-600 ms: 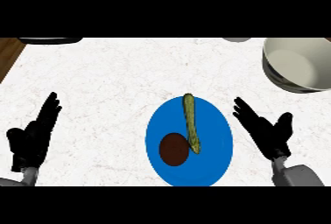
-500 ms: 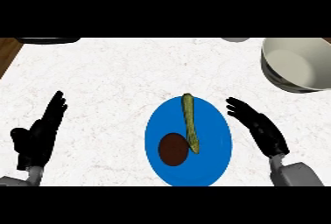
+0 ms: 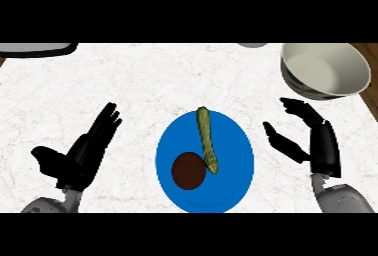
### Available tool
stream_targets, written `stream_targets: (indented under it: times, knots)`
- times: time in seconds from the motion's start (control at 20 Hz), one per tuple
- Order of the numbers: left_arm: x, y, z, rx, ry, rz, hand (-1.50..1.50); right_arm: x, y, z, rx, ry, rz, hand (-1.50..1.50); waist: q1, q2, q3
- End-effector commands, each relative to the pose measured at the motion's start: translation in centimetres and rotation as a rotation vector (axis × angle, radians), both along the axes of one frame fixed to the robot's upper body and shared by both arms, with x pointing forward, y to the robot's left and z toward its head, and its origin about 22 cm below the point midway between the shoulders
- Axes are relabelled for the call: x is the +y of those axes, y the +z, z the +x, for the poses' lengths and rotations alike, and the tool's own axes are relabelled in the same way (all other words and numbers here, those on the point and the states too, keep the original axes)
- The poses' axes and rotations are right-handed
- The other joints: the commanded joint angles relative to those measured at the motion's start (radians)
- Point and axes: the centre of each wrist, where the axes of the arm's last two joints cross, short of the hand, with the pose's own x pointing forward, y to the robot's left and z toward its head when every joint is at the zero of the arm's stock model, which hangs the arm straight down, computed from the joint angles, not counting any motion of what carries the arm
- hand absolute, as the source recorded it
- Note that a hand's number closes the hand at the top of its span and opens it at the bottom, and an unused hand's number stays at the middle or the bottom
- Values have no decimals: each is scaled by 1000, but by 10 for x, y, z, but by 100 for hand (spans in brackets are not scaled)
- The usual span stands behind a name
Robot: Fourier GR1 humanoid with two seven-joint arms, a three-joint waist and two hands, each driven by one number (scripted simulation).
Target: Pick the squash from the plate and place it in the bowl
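A long, thin green-yellow squash (image 3: 207, 139) lies lengthwise on the blue plate (image 3: 233, 150), its near end touching a dark brown round item (image 3: 188, 171). The cream bowl (image 3: 325, 70) stands at the far right of the counter. My right hand (image 3: 316, 136) is open to the right of the plate, fingers slightly bent, thumb toward the plate, not touching the squash. At the left of the plate my left hand (image 3: 83, 151) is open with straight fingers and holds nothing.
A grey object (image 3: 37, 48) shows at the far left edge and a small pale one (image 3: 253, 45) at the far middle. The wooden counter edge (image 3: 368, 57) runs along the right, past the bowl.
The view has shifted so everything sits further left. My right hand has turned more edge-on, its fingers bending toward the plate. My left hand stays open.
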Motion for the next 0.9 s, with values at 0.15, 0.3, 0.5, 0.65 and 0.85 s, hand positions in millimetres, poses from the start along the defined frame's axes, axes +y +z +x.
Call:
stream_targets:
  times: [0.15,0.3,0.5,0.65,0.85]
  knots:
    - [-22,1,0,4,-101,-76,0,74,6,-35,-118,78,-265,-150,46,5,1]
    - [-19,1,8,5,-85,-49,0,67,-14,-38,46,31,-465,-150,31,3,-5]
    - [-31,3,11,1,-103,-85,0,79,12,-17,203,-90,-580,-150,40,5,-4]
    - [-29,-4,5,13,-120,-74,0,107,32,-22,344,-108,-625,-150,51,4,-2]
    - [-27,3,12,5,-124,-80,0,164,67,-20,498,-112,-641,-150,76,10,2]
